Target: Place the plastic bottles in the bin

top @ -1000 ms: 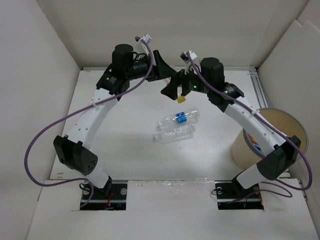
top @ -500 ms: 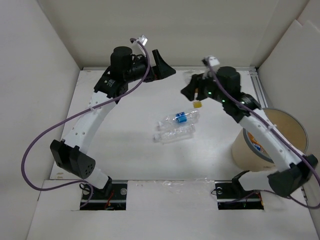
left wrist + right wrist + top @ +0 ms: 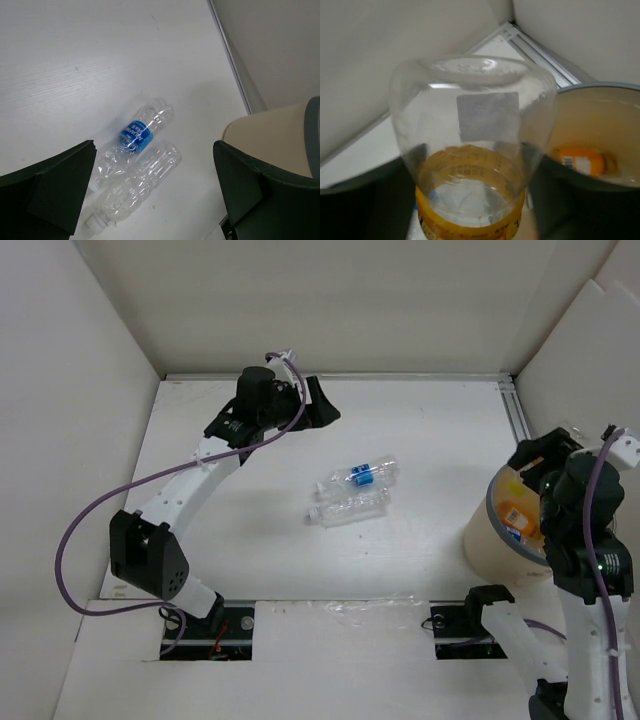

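On my right wrist feed, a clear, thin-walled plastic bottle with a yellow-orange band [image 3: 472,150] fills most of the view. Its rounded, glossy base points toward the camera, and a pale square shows through the plastic. The right gripper [image 3: 470,215] is clamped on it, with the dark fingers [image 3: 365,200] on either side of the banded end. From overhead, that gripper sits above the far rim of the round tan bin [image 3: 492,540], though I can barely make out the bottle itself there. The bin has a smooth beige inner wall and a pale grey-looking rim. A small orange bottle with a white label [image 3: 581,160] lies on its side inside.

The left gripper [image 3: 154,146] hangs with its matte black wedge-shaped fingers [image 3: 50,190] spread wide, holding nothing. Below it, two bottles lie side by side on the white, faintly grained tabletop [image 3: 75,60], touching or nearly so. One is a crinkled clear bottle with a blue label [image 3: 136,134]. The other is a plain ribbed clear bottle with a white cap [image 3: 135,187]. Both are well apart from the bin.
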Controlling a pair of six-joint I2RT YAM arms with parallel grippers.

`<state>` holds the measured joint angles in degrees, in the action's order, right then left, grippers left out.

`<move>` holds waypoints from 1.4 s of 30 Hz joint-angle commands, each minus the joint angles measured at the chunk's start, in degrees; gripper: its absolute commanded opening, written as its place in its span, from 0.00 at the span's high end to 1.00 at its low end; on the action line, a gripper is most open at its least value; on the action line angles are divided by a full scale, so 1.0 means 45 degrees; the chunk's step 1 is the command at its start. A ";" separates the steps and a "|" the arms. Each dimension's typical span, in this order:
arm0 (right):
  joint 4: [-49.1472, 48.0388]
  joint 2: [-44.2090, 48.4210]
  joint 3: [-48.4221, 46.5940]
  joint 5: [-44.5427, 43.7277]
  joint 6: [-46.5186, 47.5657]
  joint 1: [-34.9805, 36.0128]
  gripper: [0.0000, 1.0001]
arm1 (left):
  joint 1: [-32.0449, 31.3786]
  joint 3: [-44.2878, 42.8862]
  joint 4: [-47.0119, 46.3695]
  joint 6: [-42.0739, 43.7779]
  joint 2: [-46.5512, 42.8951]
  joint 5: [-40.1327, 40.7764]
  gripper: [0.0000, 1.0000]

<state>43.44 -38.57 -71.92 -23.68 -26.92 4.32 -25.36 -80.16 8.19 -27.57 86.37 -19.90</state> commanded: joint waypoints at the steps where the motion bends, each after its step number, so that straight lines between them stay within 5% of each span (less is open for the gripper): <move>1: 0.1538 -0.0102 0.0609 -0.1824 -0.0911 -0.0178 0.01 | -0.0027 0.0449 -0.1956 0.0580 -0.0794 -0.1066 0.00; 7: 0.2163 -0.0061 0.0339 -0.3290 -0.1595 -0.0178 0.01 | -0.0027 0.1816 -0.4256 0.1829 -0.1361 -0.1476 0.00; 13: 0.2514 -0.0064 -0.0071 -0.3956 -0.2104 -0.0178 0.01 | -0.0027 0.1662 -0.4262 0.2863 -0.0912 -0.1242 0.00; 17: 0.1775 0.0424 -0.0735 -0.2090 -0.1192 -0.0178 0.01 | -0.0163 0.0650 -0.3327 0.4054 0.0275 -0.1631 0.00; 24: 0.0365 0.0253 -0.1243 0.2466 0.0747 -0.0178 0.01 | -0.2388 -0.2789 0.0287 0.8172 0.3440 0.0340 0.00; 32: 0.0522 0.0094 -0.1401 0.3974 0.1567 -0.0178 0.01 | -0.4478 -0.4763 0.1695 0.8666 0.6583 0.2093 0.00; 42: 0.0288 0.0621 -0.1166 0.5360 0.1685 -0.0178 0.01 | -0.4617 -0.6659 0.2400 0.8919 0.9125 0.3757 0.00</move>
<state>48.34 -36.29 -77.03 -2.37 -20.29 3.75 -46.59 -107.02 17.76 10.81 127.31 -6.81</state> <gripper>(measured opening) 0.993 0.997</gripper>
